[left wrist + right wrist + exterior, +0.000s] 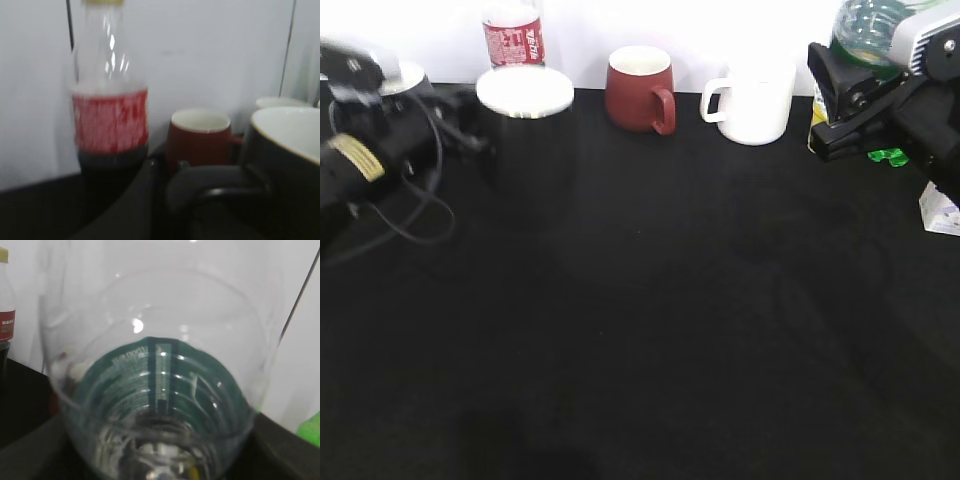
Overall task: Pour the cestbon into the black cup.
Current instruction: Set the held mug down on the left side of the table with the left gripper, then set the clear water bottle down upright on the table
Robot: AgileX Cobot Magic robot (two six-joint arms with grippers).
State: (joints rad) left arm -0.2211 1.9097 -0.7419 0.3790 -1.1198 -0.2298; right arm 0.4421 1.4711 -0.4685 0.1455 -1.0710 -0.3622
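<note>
Clear cestbon (868,30) clenched in right claw (850,95); left claw's state unclear.

Black cup is at upper left. Cups are standing in a row along the tabletop's (650,330) far edge: red mug (639,90) at centre, white mug (752,102) right of it. Cola bottle (514,35) is sitting behind the black cup. Cestbon (868,30) is hanging at upper right, off the tabletop.

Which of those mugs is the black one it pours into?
Look along the white wall to the cola bottle at far left. The black cup is just before it, white inside; the red mug and white mug sit further right.
</note>
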